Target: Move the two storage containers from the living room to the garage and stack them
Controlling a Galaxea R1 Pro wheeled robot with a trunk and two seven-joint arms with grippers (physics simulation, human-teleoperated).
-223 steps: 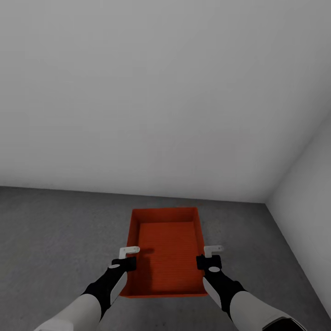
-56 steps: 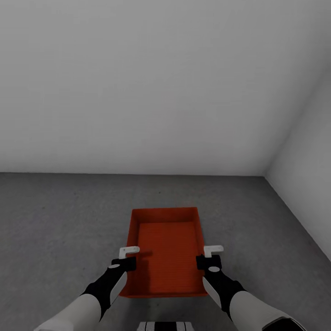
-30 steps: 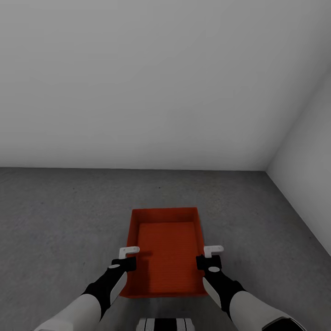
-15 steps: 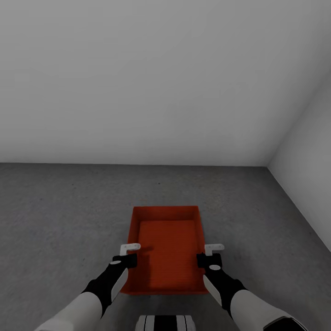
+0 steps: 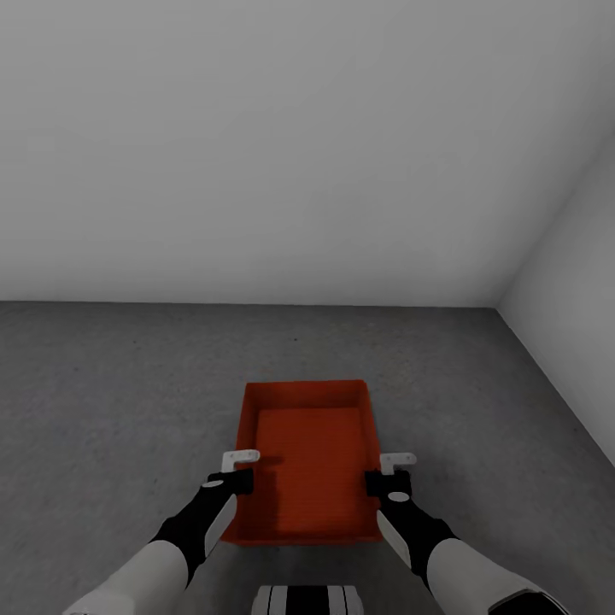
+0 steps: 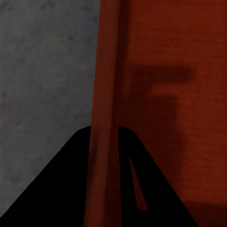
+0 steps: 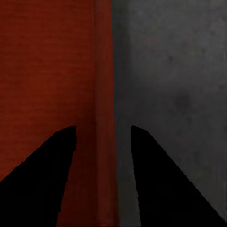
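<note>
No readable text, label, brand, number or sign anywhere. Orange bin [image 5: 309, 461]: plain walls, ribbed inside, unmarked. Grey floor [image 5: 111, 393] and pale wall [image 5: 256, 145]: bare, unmarked. Both wrist views: no lettering.

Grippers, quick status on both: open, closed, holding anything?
Left gripper: closed on the left wall of the storage container.
Right gripper: open around the container's right wall.

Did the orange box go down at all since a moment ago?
No. In the head view the storage container looks about as high as before against the floor-wall line, which stayed put since half a second ago; both grippers stayed with it.
</note>
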